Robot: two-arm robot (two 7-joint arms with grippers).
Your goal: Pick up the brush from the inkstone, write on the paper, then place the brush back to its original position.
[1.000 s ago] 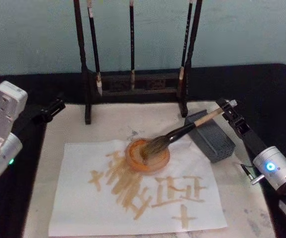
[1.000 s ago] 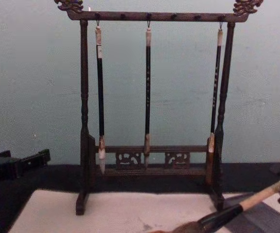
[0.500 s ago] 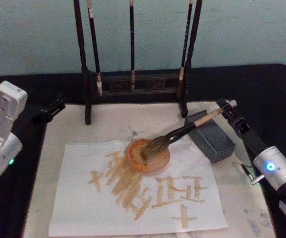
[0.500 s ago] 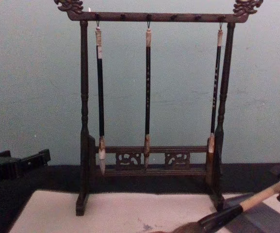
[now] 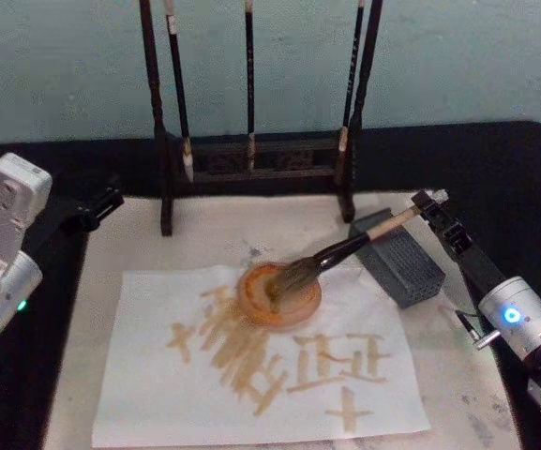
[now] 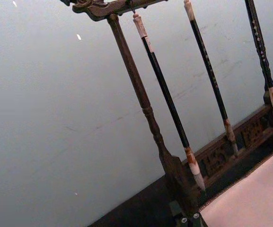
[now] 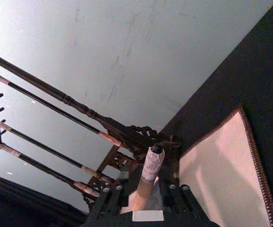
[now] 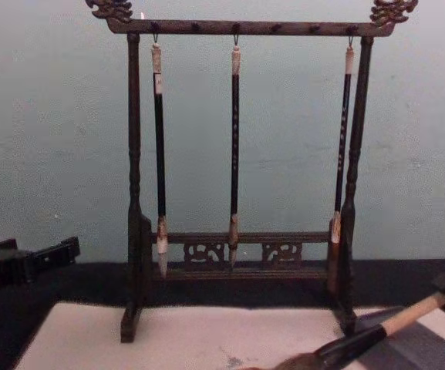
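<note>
Brush [image 5: 345, 251] is lying on a slant over the far left corner of the inkstone [image 5: 406, 267]. Its bushy bristles are sitting in the round orange dish [image 5: 251, 302] just left of the inkstone, and its pale wrapped end is pointing up and away past the inkstone's far side.

I am closing on it with the right gripper [image 5: 431, 202], which is hovering just beyond the inkstone's far edge. In the right wrist view its fingers [image 7: 178, 196] are closing in on the tan shaft from both sides, just below the wrapped end, with nothing else between them.

The left gripper [image 5: 97, 206] is idling well to the left of the inkstone, apart from the work.

The paper [image 5: 139, 394], lying left of and nearer than the inkstone, is carrying several tan strokes. But with the gripper only now closing, I am judging the pick-up step to be the one in hand.

Next I am planning to finish closing on the shaft and lift the brush. Then I will keep the fingers closed and take the brush to the paper to write.
</note>
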